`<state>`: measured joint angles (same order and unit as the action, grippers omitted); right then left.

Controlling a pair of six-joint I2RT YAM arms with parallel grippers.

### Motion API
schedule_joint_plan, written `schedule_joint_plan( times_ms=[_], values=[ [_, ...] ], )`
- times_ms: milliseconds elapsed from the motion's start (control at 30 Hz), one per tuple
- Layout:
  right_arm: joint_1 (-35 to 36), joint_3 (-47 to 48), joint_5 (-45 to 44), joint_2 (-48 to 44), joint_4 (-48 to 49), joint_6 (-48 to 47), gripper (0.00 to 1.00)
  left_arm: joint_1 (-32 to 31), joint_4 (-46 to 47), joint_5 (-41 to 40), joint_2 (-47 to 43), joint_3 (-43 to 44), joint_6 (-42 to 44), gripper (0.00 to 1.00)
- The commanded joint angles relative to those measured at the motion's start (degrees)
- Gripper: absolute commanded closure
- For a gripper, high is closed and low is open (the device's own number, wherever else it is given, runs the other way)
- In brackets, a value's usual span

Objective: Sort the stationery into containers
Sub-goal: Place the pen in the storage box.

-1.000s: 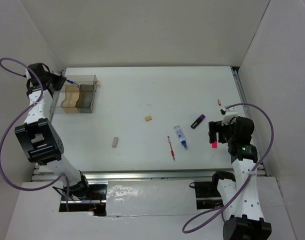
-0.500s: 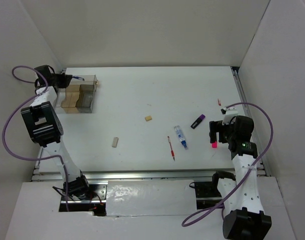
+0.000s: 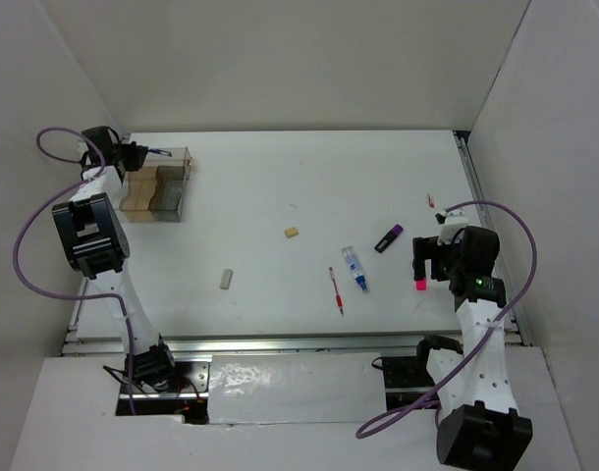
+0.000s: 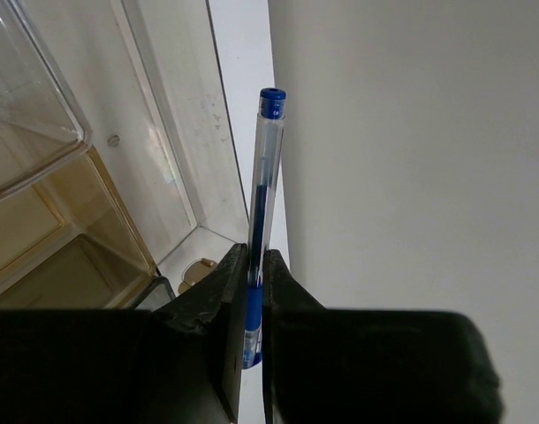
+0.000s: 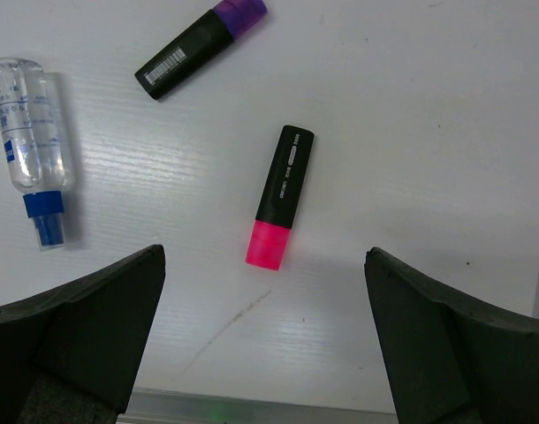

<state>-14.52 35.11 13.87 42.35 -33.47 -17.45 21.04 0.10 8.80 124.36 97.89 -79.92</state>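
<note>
Thin blue pen (image 4: 261, 194), a clear barrel with a blue ink core and blue end cap, is pinched between the closed black fingers of the left gripper (image 4: 250, 265), at the back left corner of the small clear plastic box (image 4: 163, 177). Through the box's glossy walls we see amber-tinted compartments.

The right gripper (image 5: 265, 291) hangs with its fingers spread wide over the pink-black marker (image 5: 281, 196), not touching it. Its white print is too small for us to read. Only this wrist view shows the barcode label on the dark purple marker (image 5: 199, 44) and the blurred blue text on the clear blue-capped tube (image 5: 35, 132).

Only the overhead view shows the thin red pen (image 3: 336, 290) and the two tan eraser blocks (image 3: 292, 233) lying on the matte white table (image 3: 280, 177).
</note>
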Motion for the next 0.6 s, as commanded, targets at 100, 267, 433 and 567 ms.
schedule_joint_plan(
  times_ms=[100,267,433,567],
  values=[
    [-0.7,0.4,-0.4,0.4,1.1,-0.3,0.00,0.0,0.3,-2.9,2.1,3.0,-0.9,0.86],
    [-1.1,0.4,-0.4,0.5,1.0,-0.3,0.00,0.1,0.6,-3.2,3.3,3.7,-1.5,0.86],
    [-1.3,0.4,-0.4,0.7,1.1,-0.4,0.00,0.1,0.5,-3.3,4.4,4.2,-2.1,0.84],
    [-1.7,0.4,-0.5,0.9,1.0,-0.3,0.00,0.5,1.0,-3.3,5.0,3.8,-3.3,0.75]
  ],
)
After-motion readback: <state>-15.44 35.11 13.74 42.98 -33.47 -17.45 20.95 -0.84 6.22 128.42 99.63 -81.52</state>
